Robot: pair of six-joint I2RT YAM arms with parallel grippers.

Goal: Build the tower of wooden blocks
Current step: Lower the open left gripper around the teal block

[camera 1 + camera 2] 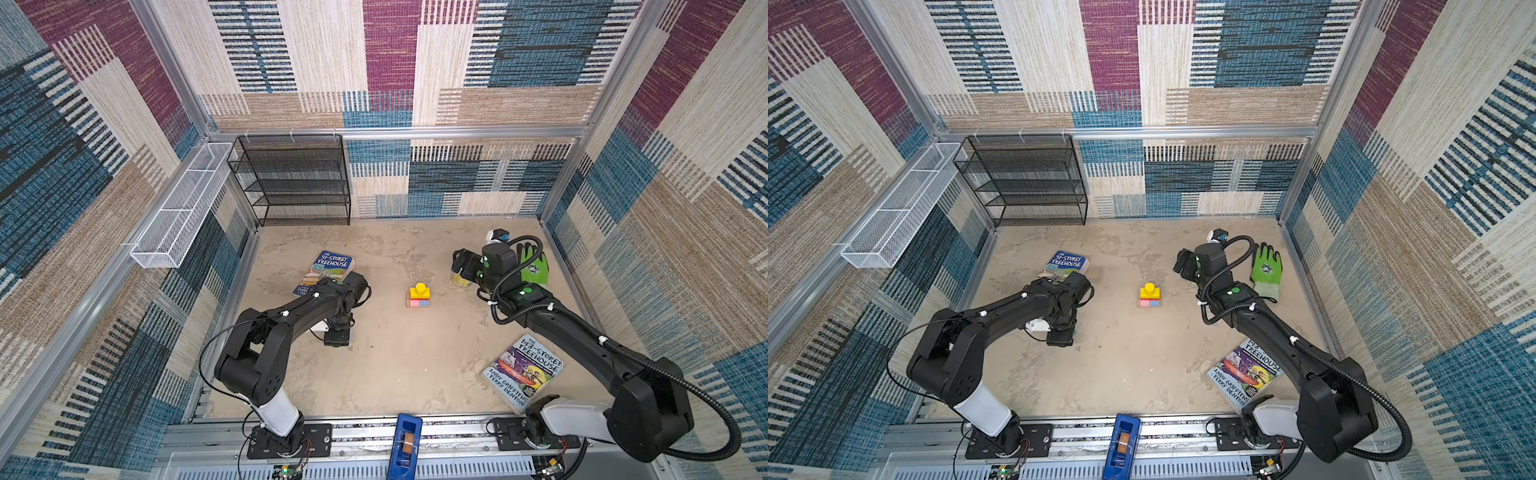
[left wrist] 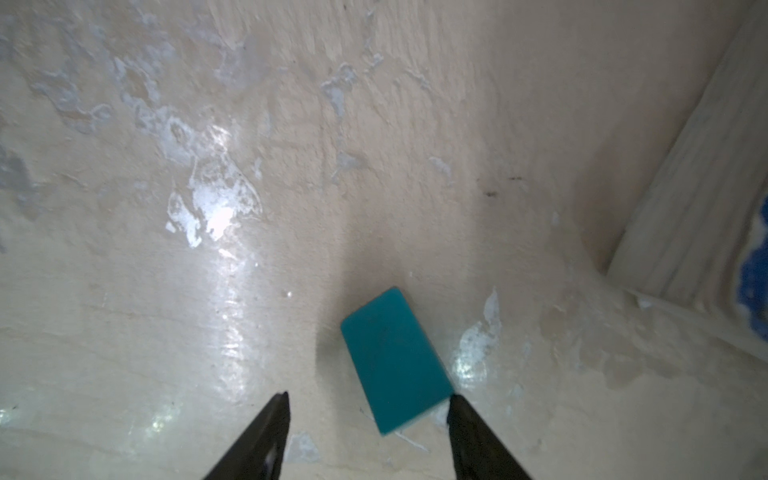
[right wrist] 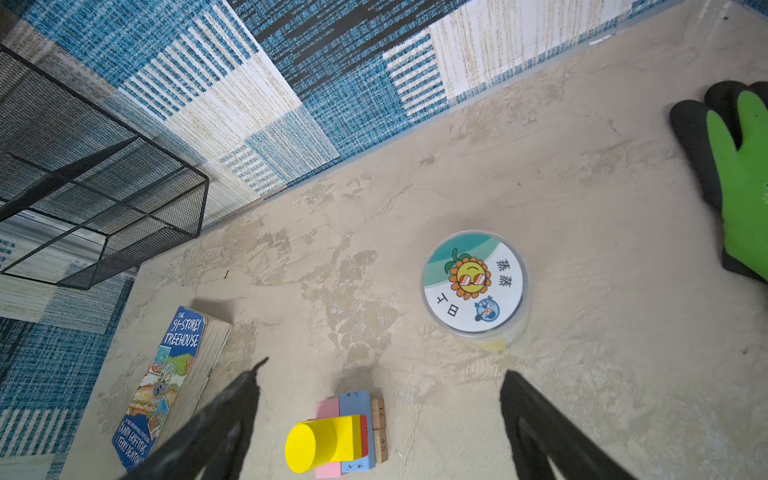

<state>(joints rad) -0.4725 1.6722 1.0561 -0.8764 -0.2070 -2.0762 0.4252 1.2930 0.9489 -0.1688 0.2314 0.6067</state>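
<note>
1. Nearest the front, the teal roof piece [image 2: 395, 361] is seen lying flat on the table [image 2: 374, 166], hidden beneath the left arm in both top views.
2. The left jaws are held partly apart around it and are not closed on it. One tip sits at its corner, so an off-centre pinch is judged likely to twist or flick it away.
3. Further back, at mid-table, the tower [image 1: 418, 296] stands well apart from it, topped by a yellow cylinder [image 3: 309, 446]. That small top is judged a narrow seat, and a nudge could topple the stack.
4. Beyond, the right jaws are held wide and empty above the jar [image 3: 473, 282].
</note>
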